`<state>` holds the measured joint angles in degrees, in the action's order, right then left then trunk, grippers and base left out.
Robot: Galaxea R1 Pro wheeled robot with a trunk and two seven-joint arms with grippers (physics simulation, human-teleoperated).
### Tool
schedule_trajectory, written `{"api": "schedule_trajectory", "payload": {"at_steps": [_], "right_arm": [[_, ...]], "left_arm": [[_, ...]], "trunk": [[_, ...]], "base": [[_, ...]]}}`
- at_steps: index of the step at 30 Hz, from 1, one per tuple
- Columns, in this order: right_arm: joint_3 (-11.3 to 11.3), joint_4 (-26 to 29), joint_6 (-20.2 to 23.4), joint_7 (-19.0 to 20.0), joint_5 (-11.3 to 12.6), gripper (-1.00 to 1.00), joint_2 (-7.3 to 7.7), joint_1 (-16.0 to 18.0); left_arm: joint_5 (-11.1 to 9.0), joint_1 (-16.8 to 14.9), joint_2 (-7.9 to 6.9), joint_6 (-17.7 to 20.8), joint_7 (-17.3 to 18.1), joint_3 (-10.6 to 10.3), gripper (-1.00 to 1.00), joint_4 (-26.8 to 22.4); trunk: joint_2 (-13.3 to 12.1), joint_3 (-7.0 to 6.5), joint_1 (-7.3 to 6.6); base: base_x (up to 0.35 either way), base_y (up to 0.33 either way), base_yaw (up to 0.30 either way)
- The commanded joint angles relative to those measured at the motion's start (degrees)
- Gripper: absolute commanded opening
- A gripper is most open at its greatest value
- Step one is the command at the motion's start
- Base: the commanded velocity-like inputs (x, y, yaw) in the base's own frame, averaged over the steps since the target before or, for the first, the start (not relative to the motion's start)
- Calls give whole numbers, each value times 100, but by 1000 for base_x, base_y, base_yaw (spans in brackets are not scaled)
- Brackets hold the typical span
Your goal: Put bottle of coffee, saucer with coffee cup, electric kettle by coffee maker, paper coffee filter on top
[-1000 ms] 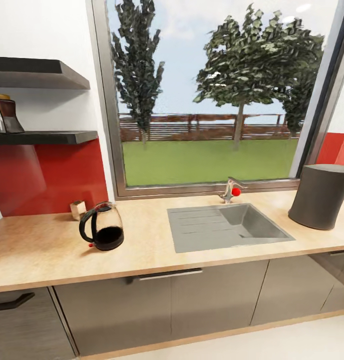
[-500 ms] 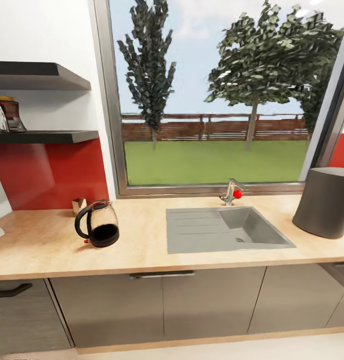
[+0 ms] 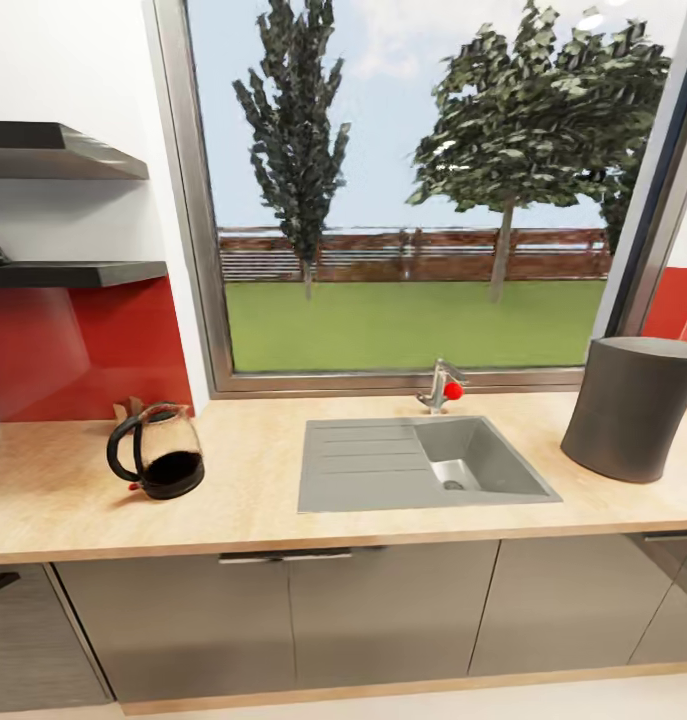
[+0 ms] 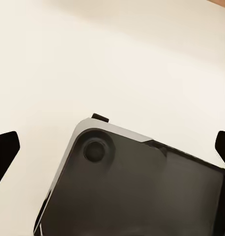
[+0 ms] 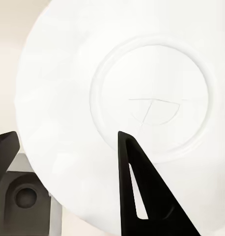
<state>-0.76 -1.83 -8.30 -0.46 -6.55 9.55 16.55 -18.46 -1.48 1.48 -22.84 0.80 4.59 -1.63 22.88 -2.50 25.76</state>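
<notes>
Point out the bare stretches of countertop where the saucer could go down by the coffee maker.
Bare kitchen countertop lies between the electric kettle and the sink, and a narrower strip between the sink and the coffee maker. Nowhere is crowded.

Bright, even daylight (soft render blur)

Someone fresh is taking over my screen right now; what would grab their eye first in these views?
The tall dark coffee maker at the right end of the kitchen countertop, and the electric kettle far off on the left, with the steel sink between them under the big window. In the right wrist view, the white saucer sits in the right gripper.
</notes>
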Motion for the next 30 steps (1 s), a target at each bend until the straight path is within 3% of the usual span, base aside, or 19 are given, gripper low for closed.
{"api": "schedule_trajectory", "payload": {"at_steps": [1, 18, 30], "right_arm": [[-12, -20, -34, -7, -57, -100, 2, 3], [-12, -21, -31, -1, -58, -100, -14, -11], [-12, -20, -31, -24, -75, -100, -26, -12]], "left_arm": [[9, -2, 2, -18, 8, 43, 100, 4], [9, -2, 2, -20, 8, 42, 100, 4], [9, -2, 2, -27, 8, 42, 100, 4]], "trunk": [[4, 2, 2], [4, 2, 2], [4, 2, 2]], "base": [[8, -295, 0], [1, -296, 3], [0, -299, 174]]}}
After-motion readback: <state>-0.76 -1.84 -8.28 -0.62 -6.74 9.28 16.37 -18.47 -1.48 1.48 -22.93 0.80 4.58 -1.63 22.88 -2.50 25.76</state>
